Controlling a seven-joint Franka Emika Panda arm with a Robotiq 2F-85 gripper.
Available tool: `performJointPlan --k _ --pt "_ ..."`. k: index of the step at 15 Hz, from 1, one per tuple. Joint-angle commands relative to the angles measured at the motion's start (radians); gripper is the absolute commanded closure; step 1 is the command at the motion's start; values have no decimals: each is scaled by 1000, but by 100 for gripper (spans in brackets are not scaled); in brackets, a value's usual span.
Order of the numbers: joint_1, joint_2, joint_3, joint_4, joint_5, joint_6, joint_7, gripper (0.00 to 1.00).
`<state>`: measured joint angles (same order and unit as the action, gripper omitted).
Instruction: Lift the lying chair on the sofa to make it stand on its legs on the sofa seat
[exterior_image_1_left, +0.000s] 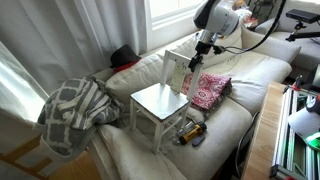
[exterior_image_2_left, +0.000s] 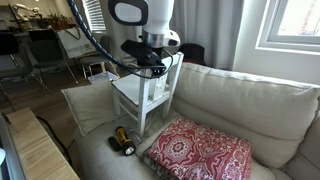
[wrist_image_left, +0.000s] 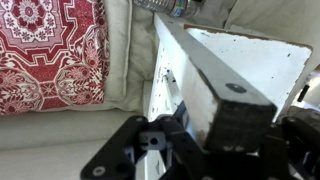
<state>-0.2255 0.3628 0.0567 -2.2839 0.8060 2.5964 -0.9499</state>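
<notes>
Apparently finishing uprighting: fingers (wrist_image_left: 238, 125) clamping the backrest rail of the chair (exterior_image_1_left: 158, 102), legs standing on sofa (exterior_image_1_left: 250, 70) below them; next calling for gentle release.

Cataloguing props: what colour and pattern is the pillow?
The pillow is red with white ornamental print; wrist view shows it best.
</notes>
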Motion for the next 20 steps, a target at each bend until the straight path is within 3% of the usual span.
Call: performJointPlan --k 1,7,20 --pt "21 -21 22 -33 32 83 -19 96" --pt "10 -135 14 -96 21 50 -15 95" --pt "26 -270 17 -225 93 193 121 95"
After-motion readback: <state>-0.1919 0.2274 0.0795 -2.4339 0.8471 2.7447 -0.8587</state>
